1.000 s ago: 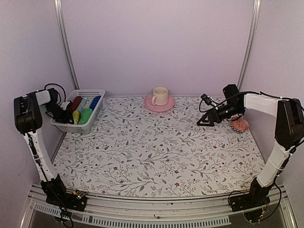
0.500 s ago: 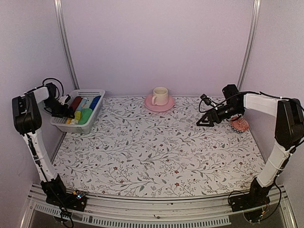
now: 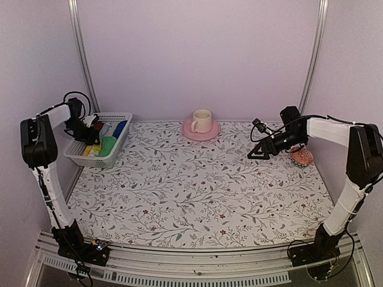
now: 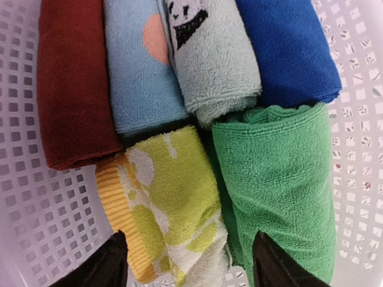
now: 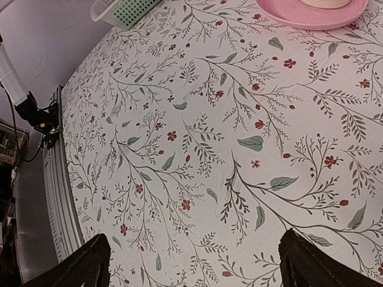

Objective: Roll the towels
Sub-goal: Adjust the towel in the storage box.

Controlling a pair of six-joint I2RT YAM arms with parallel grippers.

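The flower-printed tabletop (image 3: 197,191) sits between pale lilac walls, with a white basket (image 3: 115,115) at its far left corner and a pink saucer (image 3: 200,133) with a cup (image 3: 201,119) at the back middle. Both towels lie at the basket's near end, touching side by side: the green towel (image 4: 275,185) is rolled and the yellow towel (image 4: 170,197) loosely bundled, with red (image 4: 72,89), pale blue (image 4: 140,72) and deep blue (image 4: 290,48) rolls packed just behind. The left pincer (image 4: 191,260) hangs above the pair, fingers spread wide and gripping nothing, while the right pincer (image 5: 197,257) hovers over the tabletop on the right, gaping wide with nothing in it.
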